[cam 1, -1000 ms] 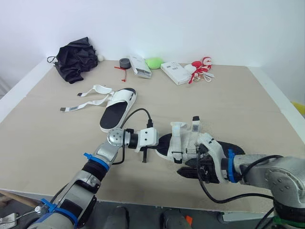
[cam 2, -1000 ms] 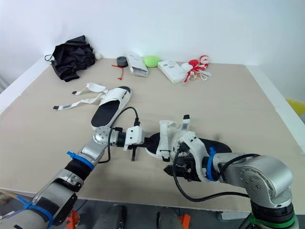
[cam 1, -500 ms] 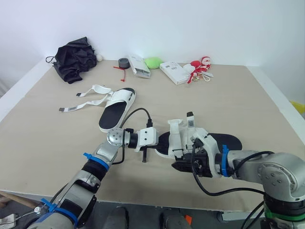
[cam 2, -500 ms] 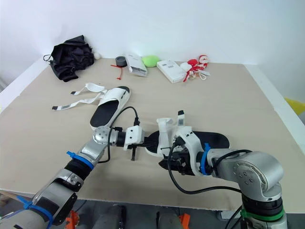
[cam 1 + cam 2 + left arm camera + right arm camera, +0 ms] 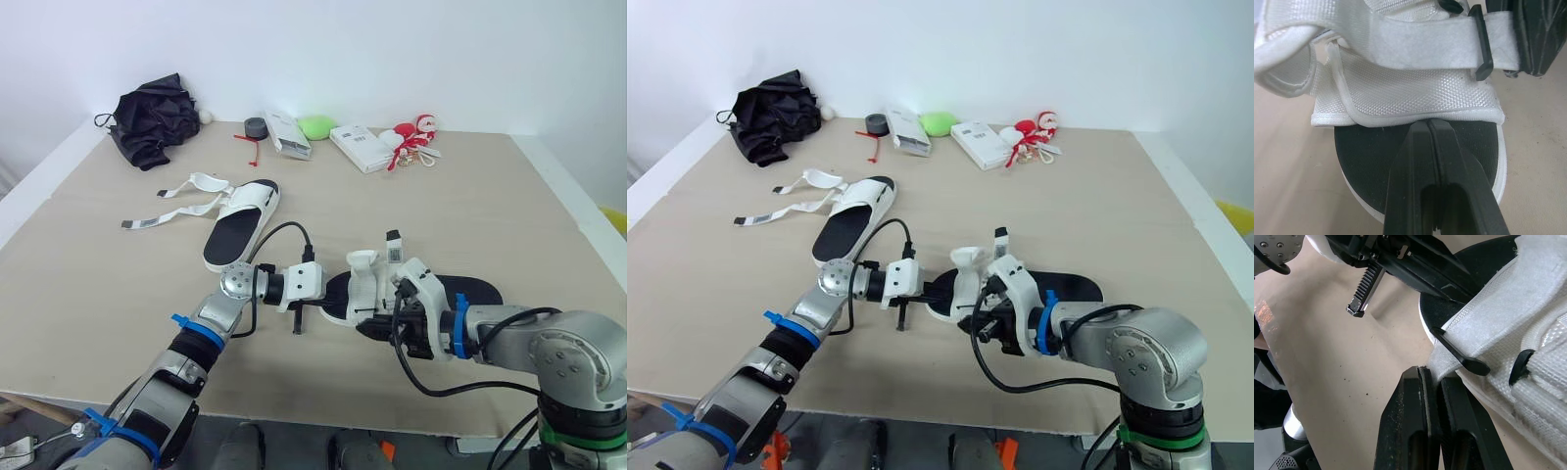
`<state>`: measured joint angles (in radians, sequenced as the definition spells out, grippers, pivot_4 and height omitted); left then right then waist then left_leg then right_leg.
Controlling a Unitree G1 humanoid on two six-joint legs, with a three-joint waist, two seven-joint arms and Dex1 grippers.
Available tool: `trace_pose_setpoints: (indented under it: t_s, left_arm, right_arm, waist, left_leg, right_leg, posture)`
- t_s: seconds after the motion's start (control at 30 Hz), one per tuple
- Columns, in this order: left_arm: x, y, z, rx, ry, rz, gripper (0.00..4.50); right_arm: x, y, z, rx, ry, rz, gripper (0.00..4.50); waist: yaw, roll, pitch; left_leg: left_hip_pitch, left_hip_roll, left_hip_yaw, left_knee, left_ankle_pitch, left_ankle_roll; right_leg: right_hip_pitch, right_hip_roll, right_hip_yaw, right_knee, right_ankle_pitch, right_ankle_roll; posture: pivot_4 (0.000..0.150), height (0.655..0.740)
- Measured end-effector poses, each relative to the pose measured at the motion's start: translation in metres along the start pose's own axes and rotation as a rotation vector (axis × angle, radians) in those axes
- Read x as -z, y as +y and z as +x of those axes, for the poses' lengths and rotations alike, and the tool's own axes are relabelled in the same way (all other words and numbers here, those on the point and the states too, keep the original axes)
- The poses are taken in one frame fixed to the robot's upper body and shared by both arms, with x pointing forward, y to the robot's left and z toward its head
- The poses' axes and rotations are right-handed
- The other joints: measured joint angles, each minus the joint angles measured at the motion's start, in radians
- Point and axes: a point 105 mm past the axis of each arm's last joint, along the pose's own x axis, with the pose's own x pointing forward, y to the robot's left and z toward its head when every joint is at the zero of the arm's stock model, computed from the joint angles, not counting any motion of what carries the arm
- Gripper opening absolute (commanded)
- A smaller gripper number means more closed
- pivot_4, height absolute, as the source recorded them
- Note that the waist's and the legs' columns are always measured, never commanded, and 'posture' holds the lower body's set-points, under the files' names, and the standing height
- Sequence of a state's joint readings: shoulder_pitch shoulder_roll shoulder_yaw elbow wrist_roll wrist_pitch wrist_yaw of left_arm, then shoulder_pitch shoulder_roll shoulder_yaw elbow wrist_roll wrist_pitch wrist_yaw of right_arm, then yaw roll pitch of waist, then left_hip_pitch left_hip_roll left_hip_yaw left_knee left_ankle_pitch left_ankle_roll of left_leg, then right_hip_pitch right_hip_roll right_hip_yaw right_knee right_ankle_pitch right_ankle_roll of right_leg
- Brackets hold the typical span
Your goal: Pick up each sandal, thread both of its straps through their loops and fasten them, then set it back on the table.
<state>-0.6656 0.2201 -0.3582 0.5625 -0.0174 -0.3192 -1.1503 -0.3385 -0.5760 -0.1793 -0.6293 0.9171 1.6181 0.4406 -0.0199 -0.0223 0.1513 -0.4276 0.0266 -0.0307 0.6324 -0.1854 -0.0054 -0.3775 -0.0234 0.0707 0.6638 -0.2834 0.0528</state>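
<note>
Slippage is your risk: right tool [image 5: 1432,377] pinches the strap [image 5: 1498,318] by its very end, left tool [image 5: 1430,128], clenched empty, only pins the sandal [image 5: 1366,166]; a hard pull skids it.

A black-soled sandal with white woven straps [image 5: 436,291] lies flat, lengthwise across the bench's [image 5: 490,196] near half. Its end strap [image 5: 1415,41] passes through a black loop [image 5: 1482,45], with the tip pinched in the right gripper's [image 5: 1433,375] jaws. The matching second sandal [image 5: 238,227] lies farther back on the left, its two loose straps [image 5: 181,208] unfastened and splayed on the bench.
</note>
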Motion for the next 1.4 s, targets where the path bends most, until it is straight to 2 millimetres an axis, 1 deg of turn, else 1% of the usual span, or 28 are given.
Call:
trace_pose_setpoints:
  t_s: [0.2,0.23,0.27,0.33,0.37,0.4,0.43,0.47,0.5,0.6,0.63,0.67,0.73,0.8,0.83,0.93,0.97,1.0,1.03,1.07,1.1,1.13,1.23,1.33,1.37,1.4]
  left_arm:
    - [-0.001,0.0,0.001,0.0,-0.004,-0.001,0.0]
    - [-0.001,0.0,0.001,0.0,-0.005,-0.001,0.0]
    - [-0.001,0.0,0.001,0.0,-0.005,-0.001,0.0]
    - [-0.001,0.0,0.002,-0.003,-0.005,-0.002,0.0]
    - [-0.001,0.0,0.002,-0.003,-0.005,-0.002,0.0]
    - [0.0,0.0,0.001,-0.004,-0.004,-0.004,0.0]
    - [0.0,0.0,0.001,-0.004,-0.004,-0.004,0.0]
    - [-0.001,0.0,0.002,-0.002,-0.007,0.0,0.0]
    - [-0.002,0.0,0.002,-0.001,-0.01,0.003,0.0]
    - [-0.003,0.0,0.003,0.0,-0.015,0.008,0.0]
    - [-0.003,0.001,0.002,-0.003,-0.013,0.009,0.0]
    - [-0.003,0.002,0.004,-0.005,-0.014,0.005,0.0]
    - [-0.003,0.001,0.004,-0.004,-0.014,0.005,0.0]
    - [-0.003,0.001,0.004,-0.003,-0.014,0.005,0.0]
    - [-0.003,0.001,0.005,-0.003,-0.014,0.006,0.0]
    - [-0.003,0.001,0.005,-0.001,-0.009,0.009,0.0]
    - [-0.002,0.001,0.005,-0.001,-0.008,0.009,0.0]
    - [-0.002,0.001,0.005,-0.001,-0.007,0.009,0.0]
    - [-0.002,0.001,0.005,-0.002,-0.006,0.009,0.0]
    - [-0.002,0.001,0.005,-0.002,-0.006,0.008,0.0]
    - [-0.002,0.002,0.005,-0.003,-0.005,0.008,0.0]
    - [-0.002,0.002,0.005,-0.003,-0.005,0.009,0.0]
    - [-0.002,0.002,0.005,-0.004,-0.004,0.009,0.0]
    - [-0.002,0.002,0.005,-0.005,-0.004,0.008,0.0]
    - [-0.002,0.002,0.005,-0.005,-0.004,0.008,0.0]
    - [-0.002,0.002,0.005,-0.007,-0.004,0.007,0.0]
  right_arm:
    - [0.002,0.012,-0.004,-0.089,0.009,-0.009,0.05]
    - [0.002,0.016,-0.006,-0.122,0.01,-0.016,0.05]
    - [0.002,0.028,-0.008,-0.197,0.005,-0.035,0.05]
    - [-0.006,0.043,-0.012,-0.308,-0.043,-0.058,0.05]
    - [-0.007,0.043,-0.013,-0.31,-0.046,-0.06,0.05]
    - [-0.012,0.044,-0.015,-0.323,-0.068,-0.067,0.05]
    - [-0.02,0.046,-0.017,-0.346,-0.098,-0.077,0.05]
    - [-0.036,0.045,-0.021,-0.367,-0.16,-0.079,0.05]
    - [-0.046,0.042,-0.021,-0.364,-0.192,-0.074,0.05]
    - [-0.055,0.037,-0.02,-0.348,-0.224,-0.057,0.05]
    - [-0.063,0.028,-0.016,-0.31,-0.25,-0.02,0.05]
    - [-0.071,-0.011,-0.005,-0.136,-0.264,0.108,0.05]
    - [-0.065,-0.027,0.001,-0.061,-0.235,0.167,0.05]
    - [-0.06,-0.036,0.004,-0.028,-0.214,0.208,0.05]
    - [-0.055,-0.044,0.008,0.009,-0.193,0.241,0.42]
    - [-0.05,-0.053,0.01,0.057,-0.173,0.268,1.57]
    - [-0.05,-0.055,0.01,0.067,-0.173,0.277,2.04]
    - [-0.05,-0.054,0.011,0.061,-0.178,0.279,2.75]
    - [-0.052,-0.053,0.012,0.054,-0.185,0.278,2.95]
    - [-0.053,-0.052,0.012,0.053,-0.184,0.276,3.45]
    - [-0.053,-0.051,0.012,0.051,-0.182,0.273,3.59]
    - [-0.054,-0.051,0.012,0.049,-0.18,0.269,3.95]
    - [-0.056,-0.047,0.012,0.044,-0.156,0.25,3.95]
    - [-0.058,-0.047,0.014,0.065,-0.135,0.23,3.95]
    - [-0.058,-0.048,0.014,0.075,-0.135,0.228,3.95]
    - [-0.066,-0.056,0.013,0.112,-0.17,0.227,3.95]
  waist:
    - [0.0,0.0,0.0]
    - [0.0,0.0,0.0]
    - [0.0,0.0,0.0]
    - [0.0,0.0,0.001]
    - [0.0,0.0,0.001]
    - [0.0,-0.001,0.001]
    - [0.0,-0.001,0.001]
    - [0.0,0.0,0.002]
    - [0.0,-0.001,0.002]
    - [0.0,-0.001,0.002]
    - [-0.001,-0.001,0.002]
    - [-0.001,-0.001,0.002]
    - [-0.001,-0.001,0.002]
    - [-0.001,-0.001,0.002]
    - [-0.001,-0.001,0.002]
    - [-0.001,-0.001,0.002]
    - [-0.001,-0.001,0.002]
    - [-0.001,-0.001,0.002]
    - [-0.001,-0.001,0.002]
    - [-0.001,-0.001,0.002]
    - [-0.001,-0.001,0.002]
    - [-0.001,-0.001,0.002]
    - [-0.001,-0.001,0.002]
    - [-0.001,-0.001,0.001]
    - [-0.001,-0.001,0.001]
    - [-0.001,-0.001,0.001]
  left_leg:
    - [-0.001,0.0,0.0,0.0,0.0,0.0]
    - [-0.001,0.0,0.0,0.0,0.0,0.0]
    - [-0.001,0.0,0.0,0.0,0.0,0.0]
    - [-0.001,0.0,0.0,0.0,0.0,0.0]
    - [-0.001,0.0,-0.001,0.0,0.0,0.0]
    - [-0.001,0.0,0.0,0.0,0.0,0.0]
    - [-0.001,0.0,0.0,0.0,0.0,0.0]
    - [-0.002,0.0,0.0,0.0,0.0,0.0]
    - [-0.003,0.0,0.0,0.0,0.0,0.0]
    - [-0.006,0.0,0.0,0.0,0.0,0.0]
    - [-0.006,0.0,0.0,0.0,0.0,0.0]
    - [-0.006,0.0,0.001,0.0,0.0,0.0]
    - [-0.006,0.0,0.0,0.0,0.0,0.0]
    - [-0.006,0.0,0.0,-0.001,0.0,0.0]
    - [-0.006,0.0,0.0,-0.001,0.0,0.0]
    - [-0.005,0.0,0.0,-0.001,0.0,0.0]
    - [-0.004,0.0,0.0,-0.001,0.0,0.0]
    - [-0.004,0.0,0.001,-0.001,0.0,0.0]
    - [-0.003,0.001,0.0,-0.001,0.0,0.0]
    - [-0.003,0.001,0.0,-0.001,0.0,0.0]
    - [-0.003,0.001,0.0,-0.001,0.0,0.0]
    - [-0.003,0.001,0.0,-0.001,0.0,0.0]
    - [-0.003,0.001,0.0,-0.001,0.0,0.0]
    - [-0.002,0.001,0.0,0.0,0.0,0.001]
    - [-0.002,0.001,0.001,0.0,0.0,0.0]
    - [-0.002,0.001,0.001,0.0,0.0,0.001]
  right_leg:
    - [-0.001,0.0,0.0,-0.001,0.0,0.0]
    - [-0.001,0.0,0.0,-0.001,0.0,0.0]
    - [-0.001,0.0,0.0,-0.001,0.0,0.0]
    - [-0.001,0.0,-0.001,-0.001,0.0,0.0]
    - [-0.001,0.0,-0.001,-0.001,0.0,0.0]
    - [-0.001,0.0,0.0,-0.001,0.0,0.0]
    - [-0.001,0.0,0.0,-0.001,0.0,0.0]
    - [-0.003,0.0,0.0,-0.001,0.0,0.0]
    - [-0.004,0.0,0.0,-0.001,0.0,0.0]
    - [-0.006,0.0,-0.001,-0.001,0.001,0.001]
    - [-0.007,0.0,0.0,-0.001,0.001,0.0]
    - [-0.007,0.0,0.0,0.0,0.002,0.001]
    - [-0.007,0.001,0.0,0.0,0.002,0.001]
    - [-0.007,0.001,0.0,0.0,0.002,0.001]
    - [-0.007,0.001,0.0,0.0,0.002,0.001]
    - [-0.006,0.001,0.0,0.0,0.002,0.001]
    - [-0.005,0.001,0.0,0.0,0.002,0.001]
    - [-0.005,0.001,0.0,0.0,0.002,0.001]
    - [-0.004,0.001,0.0,0.0,0.002,0.001]
    - [-0.004,0.001,0.0,0.0,0.002,0.001]
    - [-0.004,0.001,0.0,0.0,0.002,0.001]
    - [-0.004,0.001,0.0,0.0,0.002,0.001]
    - [-0.004,0.001,0.0,0.0,0.002,0.001]
    - [-0.004,0.001,0.001,0.0,0.002,0.0]
    - [-0.004,0.001,0.001,0.0,0.002,0.0]
    - [-0.004,0.001,0.001,0.0,0.003,0.0]
  posture:
    - [0.15,0.738]
    - [0.15,0.738]
    - [0.15,0.738]
    - [0.15,0.738]
    - [0.15,0.738]
    - [0.15,0.738]
    - [0.15,0.738]
    - [0.15,0.738]
    - [0.15,0.738]
    - [0.15,0.738]
    - [0.15,0.738]
    - [0.15,0.738]
    - [0.15,0.738]
    - [0.15,0.738]
    - [0.15,0.738]
    - [0.15,0.738]
    - [0.15,0.738]
    - [0.15,0.738]
    - [0.15,0.738]
    - [0.15,0.738]
    - [0.15,0.738]
    - [0.15,0.738]
    - [0.15,0.738]
    - [0.15,0.738]
    - [0.15,0.738]
    - [0.15,0.738]
